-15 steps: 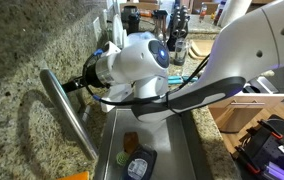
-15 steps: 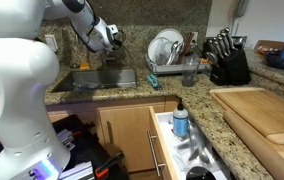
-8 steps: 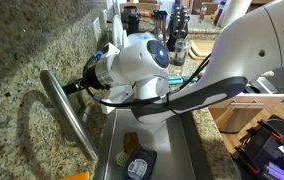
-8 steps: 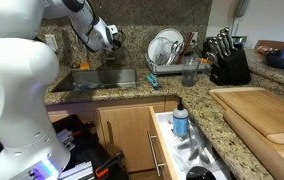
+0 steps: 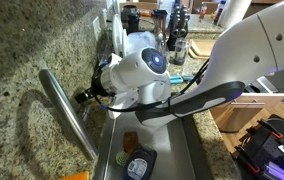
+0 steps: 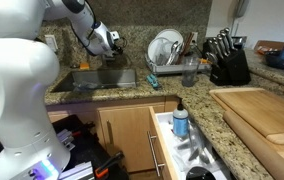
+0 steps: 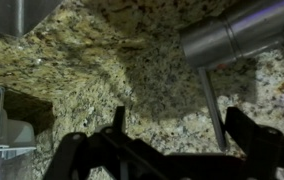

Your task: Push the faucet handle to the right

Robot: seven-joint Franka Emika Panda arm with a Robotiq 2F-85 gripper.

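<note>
In the wrist view the faucet handle [image 7: 214, 105] is a slim steel lever running down from the thick silver faucet body [image 7: 237, 35] against the granite backsplash. My gripper [image 7: 182, 140] is open. Its two dark fingers straddle the handle, which lies close to the right-hand finger; I cannot tell if they touch. In an exterior view the gripper [image 5: 88, 95] is against the granite wall just beside the long spout tube [image 5: 67, 115], and the handle is hidden behind it. In the exterior view from the front the gripper [image 6: 113, 41] hovers above the back of the sink [image 6: 102, 78].
The sink basin [image 5: 182, 150] holds a few small items. A dish rack with plates [image 6: 167, 50], a knife block [image 6: 227, 62], a wooden cutting board [image 6: 267, 110] and a black-capped blue bottle [image 6: 180, 122] in an open drawer are on the counter side.
My wrist and gripper have moved down along the granite wall, closer to the base of the spout. The spout has not visibly moved.
</note>
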